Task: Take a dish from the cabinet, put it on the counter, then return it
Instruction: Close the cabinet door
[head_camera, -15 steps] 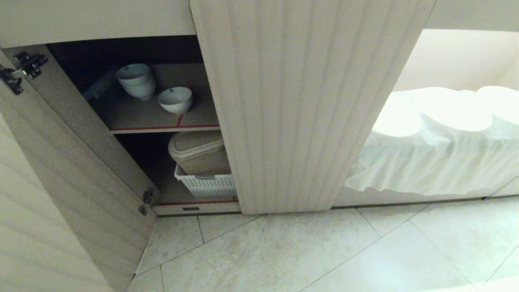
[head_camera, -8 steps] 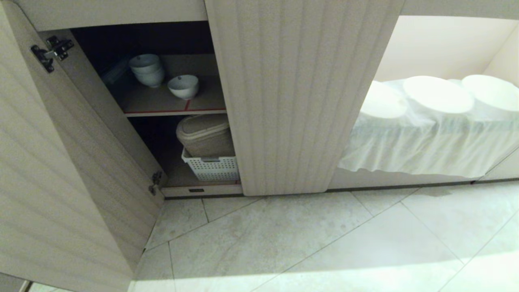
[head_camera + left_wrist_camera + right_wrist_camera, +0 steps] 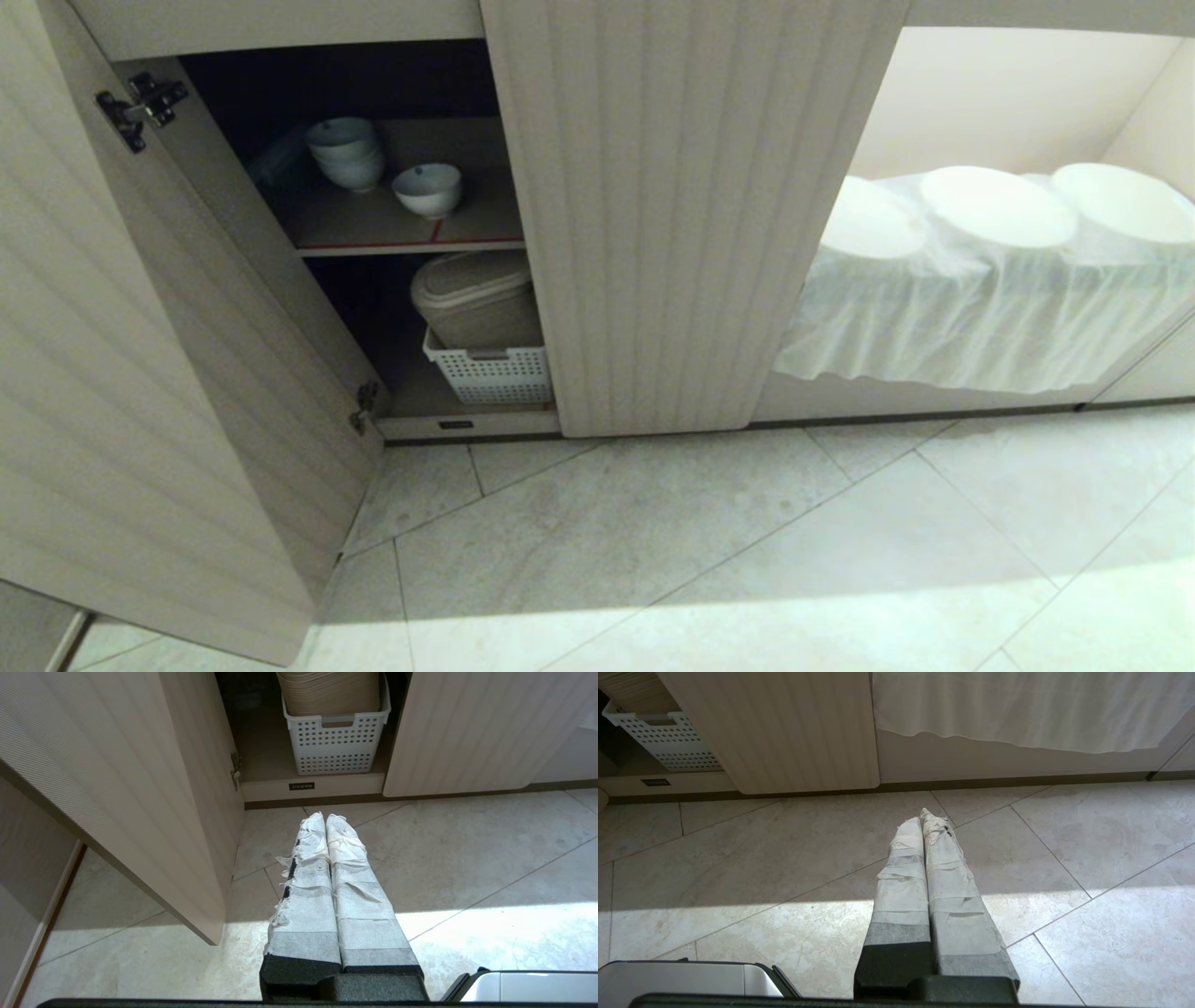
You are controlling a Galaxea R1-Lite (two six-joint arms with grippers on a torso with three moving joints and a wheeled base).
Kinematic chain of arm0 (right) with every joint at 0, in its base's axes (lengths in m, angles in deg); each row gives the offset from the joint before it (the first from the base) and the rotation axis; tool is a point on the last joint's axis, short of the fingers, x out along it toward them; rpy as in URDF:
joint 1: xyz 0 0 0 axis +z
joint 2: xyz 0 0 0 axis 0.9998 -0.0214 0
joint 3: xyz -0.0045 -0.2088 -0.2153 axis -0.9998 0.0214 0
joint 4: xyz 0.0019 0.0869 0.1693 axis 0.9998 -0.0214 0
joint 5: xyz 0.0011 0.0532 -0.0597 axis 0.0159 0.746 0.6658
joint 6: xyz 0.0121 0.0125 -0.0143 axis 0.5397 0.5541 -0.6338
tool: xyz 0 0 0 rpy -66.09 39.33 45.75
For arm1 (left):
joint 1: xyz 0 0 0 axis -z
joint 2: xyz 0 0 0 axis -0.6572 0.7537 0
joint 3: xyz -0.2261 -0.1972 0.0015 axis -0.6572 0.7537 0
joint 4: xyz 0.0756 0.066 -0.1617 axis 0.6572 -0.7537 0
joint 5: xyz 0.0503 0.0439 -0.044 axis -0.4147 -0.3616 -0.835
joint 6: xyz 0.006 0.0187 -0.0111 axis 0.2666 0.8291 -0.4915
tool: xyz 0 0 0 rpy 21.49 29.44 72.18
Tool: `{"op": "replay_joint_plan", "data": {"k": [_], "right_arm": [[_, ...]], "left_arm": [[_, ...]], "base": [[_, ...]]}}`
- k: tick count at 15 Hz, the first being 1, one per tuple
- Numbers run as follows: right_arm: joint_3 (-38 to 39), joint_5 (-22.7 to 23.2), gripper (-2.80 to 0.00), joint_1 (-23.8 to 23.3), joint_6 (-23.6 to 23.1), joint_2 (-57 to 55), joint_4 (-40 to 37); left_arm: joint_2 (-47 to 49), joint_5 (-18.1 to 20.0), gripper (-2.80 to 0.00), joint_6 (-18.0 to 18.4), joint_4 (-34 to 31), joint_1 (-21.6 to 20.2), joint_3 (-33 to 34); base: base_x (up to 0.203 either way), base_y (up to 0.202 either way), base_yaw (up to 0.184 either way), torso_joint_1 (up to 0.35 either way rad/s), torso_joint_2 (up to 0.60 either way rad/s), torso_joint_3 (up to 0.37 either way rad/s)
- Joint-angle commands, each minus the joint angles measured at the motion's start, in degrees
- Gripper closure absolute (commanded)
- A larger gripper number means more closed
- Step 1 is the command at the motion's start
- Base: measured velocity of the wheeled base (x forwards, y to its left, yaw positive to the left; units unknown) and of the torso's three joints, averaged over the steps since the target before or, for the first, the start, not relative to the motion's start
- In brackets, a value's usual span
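White dish (image 3: pixel 427 189) shelved, left pincer (image 3: pixel 325 820) well below

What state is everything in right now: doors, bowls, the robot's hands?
left cabinet door: swung open
right cabinet door: closed
single bowl: upright on upper shelf
bowl stack: nested, upright
basket: filled, on bottom shelf
left hand: shut, empty
right hand: shut, empty

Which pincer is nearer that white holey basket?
Left. The left pincer hangs over the floor facing the basket; the right pincer is off to one side.
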Motion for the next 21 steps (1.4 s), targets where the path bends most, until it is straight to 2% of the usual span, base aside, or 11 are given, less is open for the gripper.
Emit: {"op": "replay_joint_plan", "data": {"k": [1,21], "right_arm": [[0.0,0.0,0.0,0.0,0.0,0.0,0.0],[0.0,0.0,0.0,0.1,0.0,0.0,0.0]], "left_arm": [[0.0,0.0,0.0,0.0,0.0,0.0,0.0],[0.0,-0.1,0.0,-0.3,0.0,0.0,0.0]], "base": [[0.0,0.0,0.0,0.0,0.0,0.0],[0.0,0.0,0.0,0.0,0.0,0.0]]}}
